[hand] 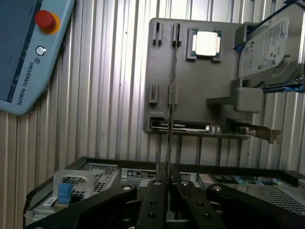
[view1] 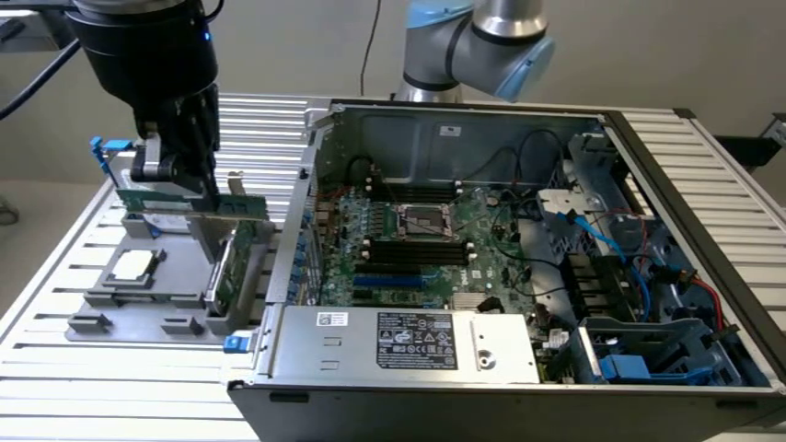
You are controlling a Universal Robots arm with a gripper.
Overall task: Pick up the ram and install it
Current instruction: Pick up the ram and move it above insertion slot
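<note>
ram (hand: 170, 95) pinched edge-on by the gripper (hand: 167, 185)

the fingers (hand: 153, 198) were clenched on what looked like the ram, its long axis running straight out from them, held above the grey fixture tray (hand: 200, 86) beside the open computer case (view1: 467, 138). farther off, a teach pendant (hand: 24, 57) read "universal robots".

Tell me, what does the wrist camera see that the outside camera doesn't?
Wrist view: a blue control tablet with a red button. Exterior view: the green motherboard with its black slots, and the robot arm behind the case. Both: the grey holder, the square chip on it, and the gripper shut on the ram.
</note>
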